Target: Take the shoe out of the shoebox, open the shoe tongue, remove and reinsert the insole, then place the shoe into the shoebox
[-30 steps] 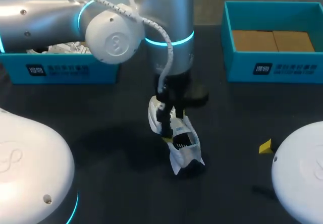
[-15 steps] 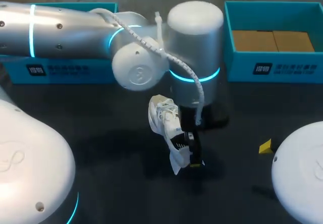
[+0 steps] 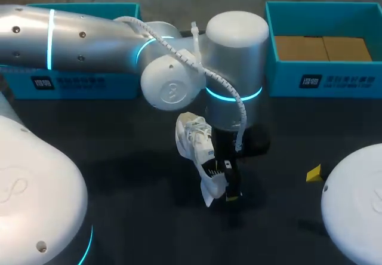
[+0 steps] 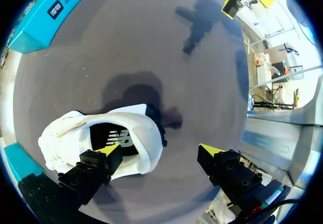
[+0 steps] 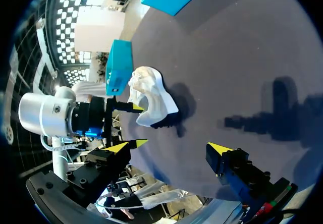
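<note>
— Spread wide at the left gripper (image 4: 160,153), closed on nothing: one yellow fingertip (image 4: 108,150) right at the collar of the white sneaker (image 4: 101,133), the other over bare table (image 4: 192,82). Cannot tell whether that first tip actually touches.

— And on the other side?

— Wide as well at the right gripper (image 5: 171,147), holding nothing. Hangs over the table's right side, well apart from the sneaker.

— Where to look for the sneaker?

— Out of the box, near the middle of the table, with its opening turned up toward the left wrist camera and showing dark inside.

— Anything different from a second ago?

— Yes. Back then had the left arm (image 3: 89,38) with its wrist nearer the table's left edge and its fingers down over the laces. Since swung toward the right edge, with the fingers now down at the sneaker's right flank, by the end facing the near edge. Only a slight shift in the last half second. Sneaker roughly where it lay.

— Boxes?

— Teal shoebox (image 3: 322,83) at the far right corner, with brown cardboard (image 3: 322,47) in the bottom. Second teal box (image 3: 71,83) along the far edge at left, partly hidden behind the left arm.
</note>
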You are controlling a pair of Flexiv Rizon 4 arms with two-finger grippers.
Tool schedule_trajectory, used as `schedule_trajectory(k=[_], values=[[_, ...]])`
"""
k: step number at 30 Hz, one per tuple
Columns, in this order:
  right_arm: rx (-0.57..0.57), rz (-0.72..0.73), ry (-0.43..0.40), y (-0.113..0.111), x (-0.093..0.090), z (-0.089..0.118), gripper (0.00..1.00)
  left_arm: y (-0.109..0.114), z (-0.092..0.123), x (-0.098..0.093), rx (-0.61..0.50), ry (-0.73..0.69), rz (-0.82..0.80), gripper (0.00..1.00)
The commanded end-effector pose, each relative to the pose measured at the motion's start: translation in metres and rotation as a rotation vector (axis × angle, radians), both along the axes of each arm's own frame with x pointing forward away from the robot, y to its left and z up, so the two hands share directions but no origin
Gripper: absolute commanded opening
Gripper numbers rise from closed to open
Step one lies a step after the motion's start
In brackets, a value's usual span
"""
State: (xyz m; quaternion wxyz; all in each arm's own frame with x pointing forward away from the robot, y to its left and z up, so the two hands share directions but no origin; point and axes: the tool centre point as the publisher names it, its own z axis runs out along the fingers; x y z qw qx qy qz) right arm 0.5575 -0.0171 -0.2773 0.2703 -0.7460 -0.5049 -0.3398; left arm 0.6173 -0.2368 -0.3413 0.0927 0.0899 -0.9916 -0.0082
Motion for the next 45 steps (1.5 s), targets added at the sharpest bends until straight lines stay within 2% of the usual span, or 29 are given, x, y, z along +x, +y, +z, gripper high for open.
schedule_trajectory(k=[1, 2, 3, 7, 11, 20, 27, 34, 36, 37, 45], values=[[-0.005, -0.004, -0.001, 0.001, -0.003, 0.002, 1.0, -0.006, -0.014, 0.002, 0.013, 0.006, 0.008, 0.96], [-0.005, -0.004, -0.001, 0.001, -0.003, 0.002, 1.0, -0.006, -0.014, 0.002, 0.013, 0.006, 0.008, 0.96], [-0.005, -0.004, -0.001, 0.001, -0.003, 0.002, 1.0, -0.007, -0.021, 0.001, 0.026, 0.009, 0.018, 0.84], [-0.005, -0.004, -0.001, 0.001, -0.003, 0.002, 1.0, -0.006, -0.028, 0.0, 0.031, 0.016, 0.029, 0.8], [-0.005, -0.004, -0.001, 0.001, -0.003, 0.002, 1.0, -0.004, -0.034, -0.003, 0.037, 0.027, 0.027, 0.65], [-0.005, -0.004, -0.001, 0.001, -0.003, 0.002, 1.0, 0.0, -0.044, -0.007, 0.061, 0.003, 0.045, 0.59], [-0.005, -0.004, -0.001, 0.001, -0.003, 0.002, 1.0, -0.003, -0.051, -0.006, 0.069, -0.005, 0.067, 0.39], [-0.005, -0.004, -0.001, 0.001, -0.003, 0.002, 1.0, -0.002, -0.055, -0.007, 0.075, -0.023, 0.086, 0.35], [-0.005, -0.004, -0.001, 0.001, -0.003, 0.002, 1.0, -0.002, -0.056, -0.007, 0.076, -0.022, 0.089, 0.27], [-0.005, -0.004, -0.001, 0.001, -0.003, 0.002, 1.0, -0.001, -0.057, -0.007, 0.077, -0.029, 0.095, 0.0], [-0.005, -0.004, -0.001, 0.001, -0.003, 0.002, 1.0, 0.003, -0.052, -0.008, 0.065, -0.049, 0.093, 0.0]])
